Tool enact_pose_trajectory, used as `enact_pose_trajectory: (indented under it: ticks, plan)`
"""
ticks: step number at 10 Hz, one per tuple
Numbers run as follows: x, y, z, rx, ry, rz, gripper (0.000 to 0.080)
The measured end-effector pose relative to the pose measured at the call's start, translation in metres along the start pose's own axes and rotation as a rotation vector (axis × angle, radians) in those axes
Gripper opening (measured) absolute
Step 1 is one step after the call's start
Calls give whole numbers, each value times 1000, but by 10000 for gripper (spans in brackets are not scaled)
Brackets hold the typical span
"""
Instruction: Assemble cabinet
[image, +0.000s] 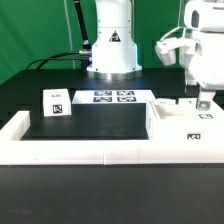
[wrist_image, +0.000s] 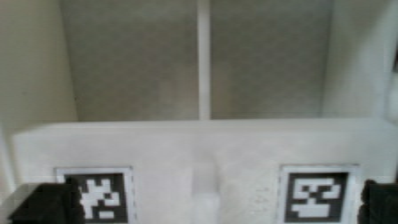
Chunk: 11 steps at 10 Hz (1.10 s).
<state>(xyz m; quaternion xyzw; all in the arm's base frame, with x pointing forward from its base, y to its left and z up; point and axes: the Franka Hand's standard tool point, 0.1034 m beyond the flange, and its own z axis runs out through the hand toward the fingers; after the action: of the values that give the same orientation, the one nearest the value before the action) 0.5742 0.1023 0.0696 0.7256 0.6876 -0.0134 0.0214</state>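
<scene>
The cabinet body (image: 178, 122) is a large white open box at the exterior view's right, resting against the low white rail, with a tag on its front. A small white tagged block (image: 55, 103) stands at the mat's far left. My gripper (image: 203, 101) hangs over the body's right end. In the wrist view the gripper (wrist_image: 205, 206) is open, and its dark fingertips (wrist_image: 32, 206) stand at both edges, astride a white tagged wall (wrist_image: 205, 150) bearing two markers. Beyond the wall I see the box's hollow inside with a thin white divider (wrist_image: 203, 60).
The low white rail (image: 70, 152) frames the black mat (image: 90, 120). The marker board (image: 113, 97) lies at the mat's back edge before the arm's base (image: 112, 55). Black cables run at the back left.
</scene>
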Motion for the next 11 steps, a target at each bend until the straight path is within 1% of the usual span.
enact_pose_trajectory:
  ticks: [2, 3, 4, 5, 6, 7, 8, 11]
  plan:
    - [-5, -16, -16, -8, -13, -6, 796]
    - [-11, -27, -24, -20, -15, 4, 797]
    - [-17, -46, -27, -27, -16, 21, 797]
    - [-21, -66, -23, -31, -9, 46, 797]
    - [-22, -82, -17, -34, 3, 58, 797]
    - [-22, -92, -10, -23, 5, 55, 797]
    - [-23, -87, -13, -24, 1, 55, 797]
    - [-22, -87, -13, -25, 2, 57, 797]
